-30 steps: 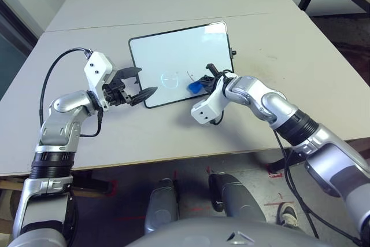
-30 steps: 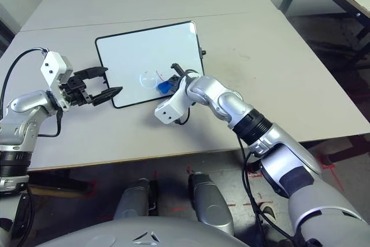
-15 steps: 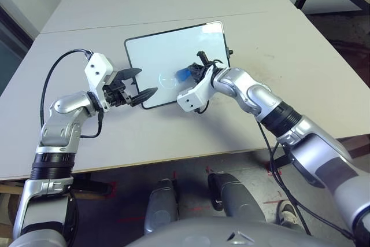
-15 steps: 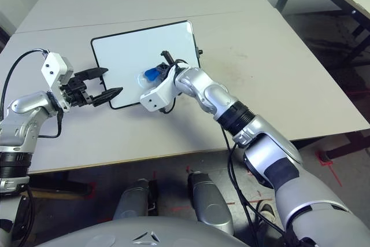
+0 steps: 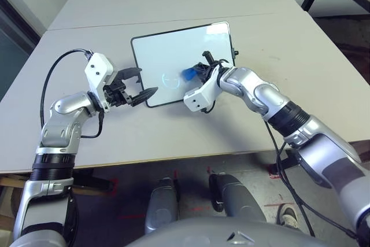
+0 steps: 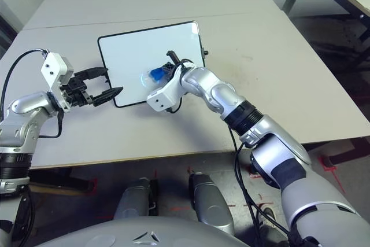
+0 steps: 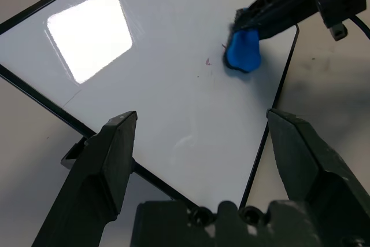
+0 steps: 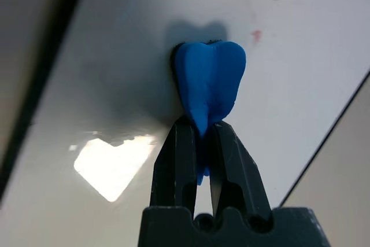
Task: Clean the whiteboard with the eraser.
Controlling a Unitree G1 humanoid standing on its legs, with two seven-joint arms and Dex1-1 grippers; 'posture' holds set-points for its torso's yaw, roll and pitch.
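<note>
The wiping looked well along but unfinished. The right end effector (image 8: 201, 122) had its fingers closed narrowly on the blue eraser (image 8: 211, 73), whose dark underside faced the whiteboard (image 5: 165, 47); it seemed to touch the surface, though firm contact could not be told for certain. The eraser was over the board's nearer half, somewhat right of the middle, and the board lay flat but a little turned on the desk (image 5: 144, 137). Most of the white surface looked clean, with no large writing in sight. A small red mark (image 8: 256, 36) lay just beside the eraser, and the left wrist view also gave a tiny red speck or two near it, so a few more short strokes over that patch were probably what was left. The bright cyan arc (image 5: 170, 81) looked more like a reflected light than ink, and likely needed no rubbing. The left end effector (image 7: 202, 113) stood wide and empty by the board's left edge, well apart from the eraser, and did not appear to be steadying the frame.
</note>
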